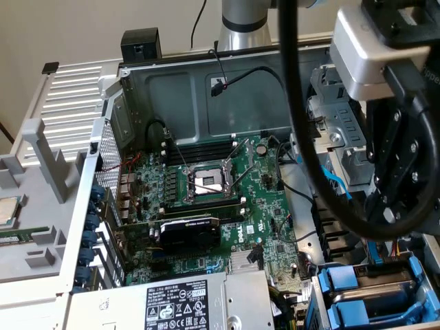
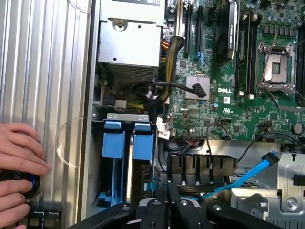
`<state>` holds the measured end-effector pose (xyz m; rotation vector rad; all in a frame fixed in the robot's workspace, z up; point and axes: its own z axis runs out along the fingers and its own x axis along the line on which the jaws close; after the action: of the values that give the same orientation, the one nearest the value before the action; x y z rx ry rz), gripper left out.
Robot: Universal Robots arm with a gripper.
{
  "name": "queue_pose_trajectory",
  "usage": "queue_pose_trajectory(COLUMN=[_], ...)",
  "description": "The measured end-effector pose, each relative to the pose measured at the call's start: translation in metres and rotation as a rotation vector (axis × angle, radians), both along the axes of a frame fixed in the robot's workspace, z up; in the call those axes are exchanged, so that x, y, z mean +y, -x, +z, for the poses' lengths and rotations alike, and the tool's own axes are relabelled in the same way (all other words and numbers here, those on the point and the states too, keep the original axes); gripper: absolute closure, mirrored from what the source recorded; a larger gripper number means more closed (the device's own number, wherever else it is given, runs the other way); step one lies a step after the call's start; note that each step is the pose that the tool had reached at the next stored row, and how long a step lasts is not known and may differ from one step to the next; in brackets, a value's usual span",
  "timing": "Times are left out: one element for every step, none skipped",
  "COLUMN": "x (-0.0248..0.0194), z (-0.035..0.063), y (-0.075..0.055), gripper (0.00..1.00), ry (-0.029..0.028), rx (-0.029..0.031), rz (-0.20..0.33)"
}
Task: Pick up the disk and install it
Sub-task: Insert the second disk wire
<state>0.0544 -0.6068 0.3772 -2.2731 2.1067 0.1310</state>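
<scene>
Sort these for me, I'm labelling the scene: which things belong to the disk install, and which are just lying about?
Job: blue disk carriers, drive bay.
Lying about: processor chip, power supply, graphics card, blue cable, person's hand.

An open computer case (image 1: 206, 75) lies on its side, its green motherboard (image 1: 268, 206) exposed. The empty CPU socket (image 1: 206, 182) sits near centre, a black graphics card (image 1: 189, 230) at its 6 o'clock. The grey power supply (image 1: 179, 302) lies further toward 6. A blue cable (image 2: 248, 176) crosses the drive cage (image 2: 286, 191).
</scene>
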Motion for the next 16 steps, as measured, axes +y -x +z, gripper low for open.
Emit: queue_pose_trajectory(x=[0.0000,0.0000,0.0000,0.0000,0.0000,0.0000,0.0000,0.0000,0.0000,0.0000,0.0000,0.0000,0.0000,0.0000,0.0000,0.0000], z=[-0.0001,-0.0003,-0.0004,-0.0004,-0.0005,-0.0005,-0.0004,-0.0004,-0.0004,-0.0004,-0.0004,-0.0004,-0.0004,-0.0004,-0.0004,-0.0004], y=[0.0000,0.0000,0.0000,0.0000,0.0000,0.0000,0.0000,0.0000,0.0000,0.0000,0.0000,0.0000,0.0000,0.0000,0.0000,0.0000], gripper=[0.85,0.85,0.85,0.85,0.85,0.85,0.85,0.85,0.85,0.85,0.85,0.85,0.85,0.85,0.85,0.85], ry=[-0.0004,-0.0006,-0.0006,-0.0008,-0.0008,-0.0009,-0.0007,-0.0006,-0.0007,-0.0007,-0.0006,-0.0006,-0.0006,-0.0007,-0.0006,-0.0006], rx=[0.0000,0.0000,0.0000,0.0000,0.0000,0.0000,0.0000,0.0001,0.0000,-0.0001,0.0000,-0.0001,-0.0001,-0.0001,-0.0001,-0.0006], rz=[0.019,0.036,0.055,0.073,0.092,0.110,0.127,0.146,0.163,0.181,0.198,0.218,0.236,0.254,0.273,0.291])
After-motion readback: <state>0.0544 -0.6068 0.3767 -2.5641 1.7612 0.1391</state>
